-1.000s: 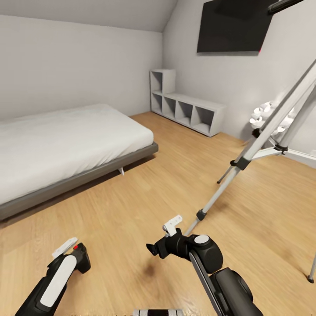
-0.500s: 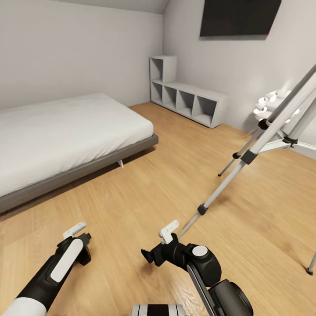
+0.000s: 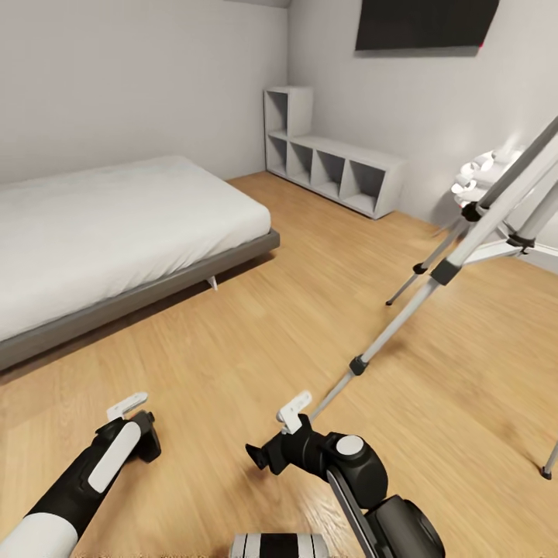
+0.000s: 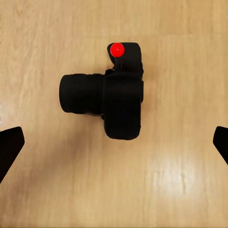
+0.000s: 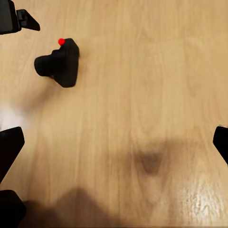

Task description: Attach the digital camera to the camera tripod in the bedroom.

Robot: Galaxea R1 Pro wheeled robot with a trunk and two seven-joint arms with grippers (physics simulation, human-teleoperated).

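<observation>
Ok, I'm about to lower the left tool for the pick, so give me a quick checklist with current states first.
1. Digital camera lies on the wood floor, centred under the left tool: ok.
2. Left tool open, fingertips wide of the camera body: ok.
3. Nothing beside the camera to snag: ok.
4. Right tool open, off to the side of the camera: ok.
5. Camera tripod standing nearby: ok.
6. Tripod head free for mounting: cannot tell, out of frame.
</observation>
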